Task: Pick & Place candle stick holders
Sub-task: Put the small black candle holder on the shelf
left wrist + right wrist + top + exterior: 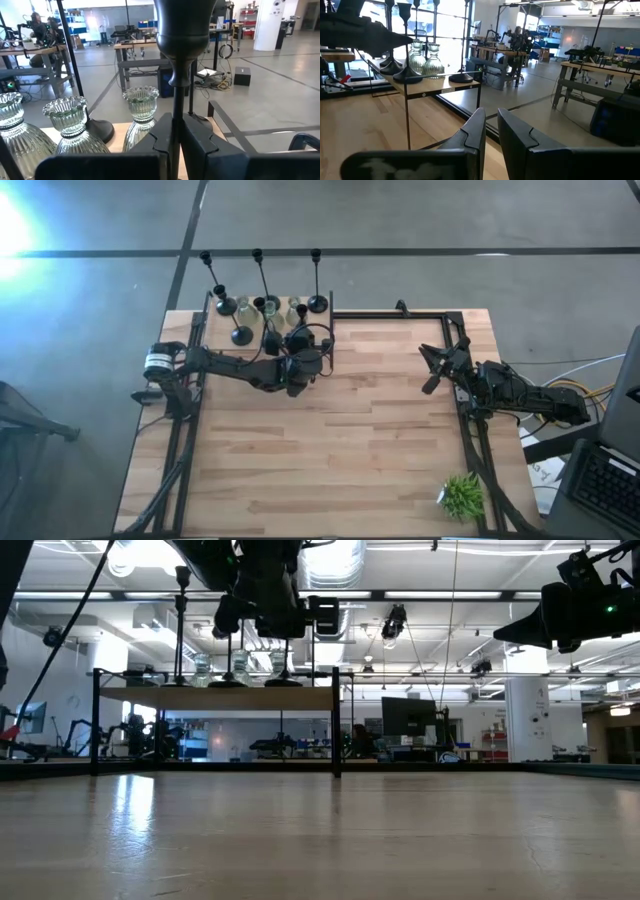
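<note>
Left gripper point(172, 145) is clamped on the thin stem of a black candle stick holder point(180, 45), jaws pinched tight around it, up near the far edge of the wooden table point(330, 470) right beside the rest of the set. There, three pale-green glass holders point(141, 107) stand clustered among the other black holders point(317, 302), just beyond the one gripped. Over on the right side, the right gripper point(490, 132) waits above the table with nothing in it, its fingers a narrow gap apart.
</note>
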Action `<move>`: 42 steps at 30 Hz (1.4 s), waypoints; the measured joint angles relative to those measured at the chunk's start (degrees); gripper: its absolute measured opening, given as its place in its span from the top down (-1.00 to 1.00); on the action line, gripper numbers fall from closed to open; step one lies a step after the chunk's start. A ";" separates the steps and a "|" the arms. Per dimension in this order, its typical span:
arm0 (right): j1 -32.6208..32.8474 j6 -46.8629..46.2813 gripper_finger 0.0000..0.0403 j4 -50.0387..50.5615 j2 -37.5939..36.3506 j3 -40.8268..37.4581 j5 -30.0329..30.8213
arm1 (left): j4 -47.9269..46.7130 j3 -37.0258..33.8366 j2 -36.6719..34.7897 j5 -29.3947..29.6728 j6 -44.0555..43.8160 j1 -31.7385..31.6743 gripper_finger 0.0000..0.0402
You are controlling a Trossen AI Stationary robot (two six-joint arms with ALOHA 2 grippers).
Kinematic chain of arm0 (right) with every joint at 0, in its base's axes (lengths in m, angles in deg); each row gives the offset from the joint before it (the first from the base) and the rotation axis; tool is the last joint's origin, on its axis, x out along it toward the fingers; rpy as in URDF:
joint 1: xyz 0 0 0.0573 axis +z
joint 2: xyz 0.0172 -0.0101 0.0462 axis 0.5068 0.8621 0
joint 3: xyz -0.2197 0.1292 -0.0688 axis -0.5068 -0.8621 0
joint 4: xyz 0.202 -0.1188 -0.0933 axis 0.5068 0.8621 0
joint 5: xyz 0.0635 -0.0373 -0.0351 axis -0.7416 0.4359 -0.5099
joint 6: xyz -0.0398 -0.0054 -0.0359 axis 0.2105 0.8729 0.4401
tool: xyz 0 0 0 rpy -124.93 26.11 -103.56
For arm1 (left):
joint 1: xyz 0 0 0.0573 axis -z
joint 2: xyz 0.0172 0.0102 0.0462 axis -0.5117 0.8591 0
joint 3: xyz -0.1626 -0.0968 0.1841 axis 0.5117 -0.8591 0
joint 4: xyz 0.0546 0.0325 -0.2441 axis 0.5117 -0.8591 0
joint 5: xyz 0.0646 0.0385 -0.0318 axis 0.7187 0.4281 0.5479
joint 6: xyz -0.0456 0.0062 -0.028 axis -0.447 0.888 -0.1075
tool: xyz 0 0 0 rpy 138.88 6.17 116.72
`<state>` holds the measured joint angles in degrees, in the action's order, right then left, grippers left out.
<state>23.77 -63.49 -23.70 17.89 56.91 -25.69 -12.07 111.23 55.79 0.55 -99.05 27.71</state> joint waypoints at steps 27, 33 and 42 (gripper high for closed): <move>0.00 0.00 0.79 0.00 0.00 0.00 0.00 | 0.02 0.00 0.00 0.94 0.07 -0.02 0.72; 0.02 0.00 0.79 0.00 0.00 0.00 0.00 | 0.02 0.00 -0.01 0.90 0.04 -0.02 0.71; 0.01 0.00 0.79 0.00 -0.01 0.00 0.00 | 0.02 0.00 -0.01 0.90 0.04 -0.07 0.71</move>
<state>23.78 -63.49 -23.70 17.89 56.91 -25.69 -12.04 111.23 55.78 1.45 -99.00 27.64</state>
